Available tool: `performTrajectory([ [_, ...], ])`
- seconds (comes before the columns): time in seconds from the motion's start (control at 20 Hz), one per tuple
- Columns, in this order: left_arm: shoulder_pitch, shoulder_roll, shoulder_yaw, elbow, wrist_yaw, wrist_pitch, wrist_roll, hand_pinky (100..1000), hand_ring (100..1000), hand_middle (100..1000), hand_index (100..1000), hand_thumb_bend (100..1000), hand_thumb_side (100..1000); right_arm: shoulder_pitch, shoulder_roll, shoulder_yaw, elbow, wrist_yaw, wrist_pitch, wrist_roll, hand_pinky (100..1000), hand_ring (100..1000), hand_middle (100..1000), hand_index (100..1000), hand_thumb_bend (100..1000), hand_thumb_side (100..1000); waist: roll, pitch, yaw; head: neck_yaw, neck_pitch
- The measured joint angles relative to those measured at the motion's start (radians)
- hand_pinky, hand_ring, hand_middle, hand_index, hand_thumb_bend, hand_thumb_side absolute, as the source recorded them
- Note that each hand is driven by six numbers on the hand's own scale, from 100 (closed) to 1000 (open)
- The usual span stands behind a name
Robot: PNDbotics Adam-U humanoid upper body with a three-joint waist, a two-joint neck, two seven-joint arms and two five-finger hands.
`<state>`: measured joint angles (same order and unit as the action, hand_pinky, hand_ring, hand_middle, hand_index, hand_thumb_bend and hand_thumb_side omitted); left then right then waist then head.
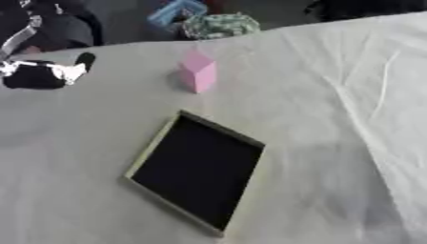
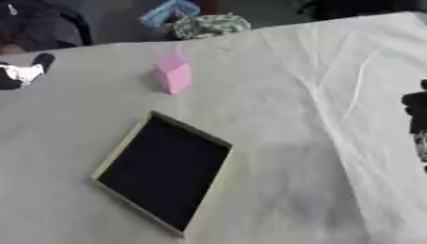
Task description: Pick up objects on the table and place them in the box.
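- Nearest your camera, the box (image 1: 197,171), a shallow tray with a pale rim and a dark inside, lies flat and askew on the white cloth of the table (image 1: 333,143); nothing can be seen inside it.
- Beyond the box and well apart from it, your task's pink block (image 1: 198,71) stands upright on the cloth, its top flat like a plain cube's.
- At the left edge of the left eye view, your left hand (image 1: 42,74) shows as a black and white shape resting low over the table, well apart from the pink block and touching nothing you can make out; whether its fingers are spread or curled cannot be told.
- At the right edge of the right eye view, your right hand (image 2: 415,114) appears only as a dark sliver above the cloth, far from both block and box; the set of its fingers cannot be told either.
- Creases run down the cloth on the right side of the table.
- Past the far edge of the table, a blue object (image 1: 175,12) and a green patterned bundle (image 1: 219,25) sit off the work surface.
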<state>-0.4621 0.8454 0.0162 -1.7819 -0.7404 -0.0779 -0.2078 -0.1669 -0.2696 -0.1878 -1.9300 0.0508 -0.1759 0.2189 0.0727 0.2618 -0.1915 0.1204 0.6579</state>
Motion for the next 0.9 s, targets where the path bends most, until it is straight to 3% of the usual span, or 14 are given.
performTrajectory([
  [0.9, 0.0, 0.0, 0.0, 0.005, -0.008, -0.001, -0.001, 838, 775, 764, 907, 276, 522, 0.0, 0.0, 0.0, 0.0, 0.0, 0.0, 0.0, 823, 809, 708, 879, 100, 460, 0.002, 0.0, -0.001, 0.0, 0.001],
])
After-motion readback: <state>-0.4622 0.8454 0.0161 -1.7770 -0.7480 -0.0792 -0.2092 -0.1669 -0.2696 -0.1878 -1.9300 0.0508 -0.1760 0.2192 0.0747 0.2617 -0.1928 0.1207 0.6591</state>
